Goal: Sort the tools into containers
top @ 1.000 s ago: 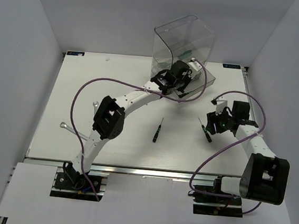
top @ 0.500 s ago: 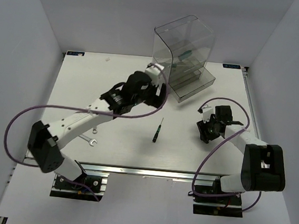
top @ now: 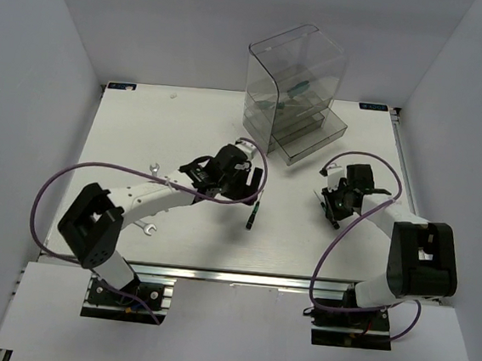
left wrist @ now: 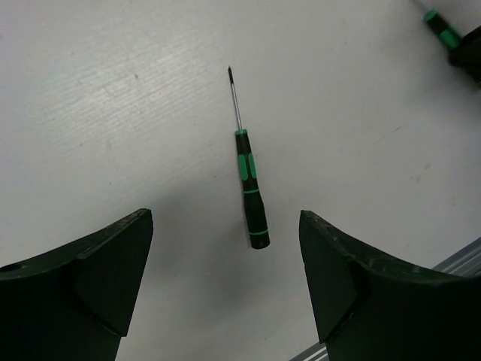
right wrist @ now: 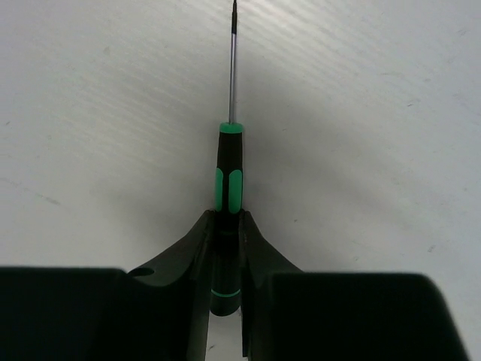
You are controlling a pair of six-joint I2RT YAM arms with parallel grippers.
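Left wrist view: left hand [left wrist: 224, 222] spread wide over a loose screwdriver [left wrist: 252, 195] on the surface [left wrist: 113, 90]; right hand [right wrist: 225, 218] clamps a 2nd screwdriver [right wrist: 229, 173].

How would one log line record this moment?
left gripper: open, over loose screwdriver | right gripper: shut on held screwdriver | drawer unit: one drawer open

Top external: fixed, high, behind the arm bases [top: 123, 293] at 6 o'clock, facing down over the whole table [top: 143, 137]. Left wrist: near, looking down on the loose screwdriver [left wrist: 250, 188], shared with top view. Right wrist: very close on the second screwdriver [right wrist: 228, 180].
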